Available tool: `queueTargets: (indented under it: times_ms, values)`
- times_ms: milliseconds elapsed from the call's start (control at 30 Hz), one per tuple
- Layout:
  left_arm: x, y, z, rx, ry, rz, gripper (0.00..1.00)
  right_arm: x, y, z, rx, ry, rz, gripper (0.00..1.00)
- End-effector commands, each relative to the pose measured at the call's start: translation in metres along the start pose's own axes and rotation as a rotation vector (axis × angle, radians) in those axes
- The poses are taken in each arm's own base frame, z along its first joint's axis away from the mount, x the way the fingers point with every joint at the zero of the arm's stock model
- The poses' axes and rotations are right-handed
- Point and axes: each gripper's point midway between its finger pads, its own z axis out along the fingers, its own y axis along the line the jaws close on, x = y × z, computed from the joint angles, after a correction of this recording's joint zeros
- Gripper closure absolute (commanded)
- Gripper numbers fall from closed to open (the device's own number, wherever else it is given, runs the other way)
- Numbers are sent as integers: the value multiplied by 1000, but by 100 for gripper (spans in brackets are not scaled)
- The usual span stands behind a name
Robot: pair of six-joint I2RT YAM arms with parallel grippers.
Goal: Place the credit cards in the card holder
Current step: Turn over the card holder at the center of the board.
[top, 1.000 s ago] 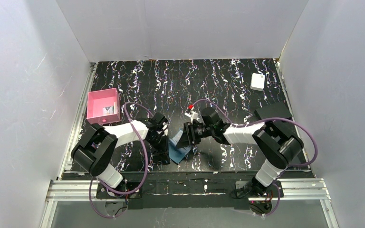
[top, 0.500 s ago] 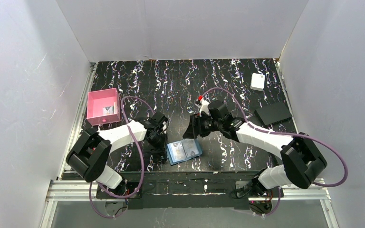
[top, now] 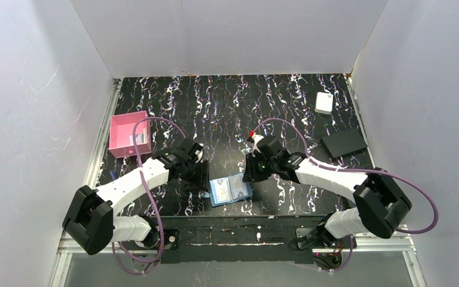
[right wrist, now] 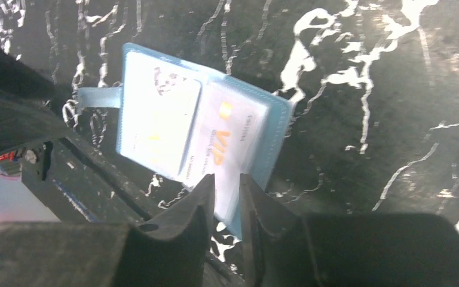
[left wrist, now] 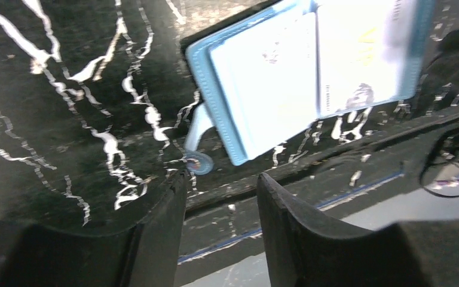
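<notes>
Top external view: we see the card holder lying open and flat on the tabletop at 6 o'clock, close to the near edge. The left claw sits just beside it at its 9 o'clock, the right claw at its 2 o'clock corner. From the left wrist we find the left fingers spread, nothing between them, the holder's snap tab just beyond the tips. From the right wrist, the right fingers stand nearly together over the holder's near edge; we cannot tell whether they pinch it. A VIP credit card shows in one half, a second credit card in the other. A pink tray at 10 o'clock holds a small pale card.
</notes>
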Motion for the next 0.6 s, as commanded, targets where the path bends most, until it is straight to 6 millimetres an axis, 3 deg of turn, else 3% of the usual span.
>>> queueTargets:
  times_ms: [0,100,233,567]
  values:
    - [-11,-28,-2,125,-27,-62,60,-17,36,-7,-107,-93,3,74]
    - [-12,-32,6,144,-19,-86,63,-9,50,6,-161,-63,5,83]
    - [-12,-39,18,182,1,-130,66,-5,52,18,-193,-52,22,89]
    - [-6,-41,38,190,43,-131,67,23,5,34,-10,-7,33,94]
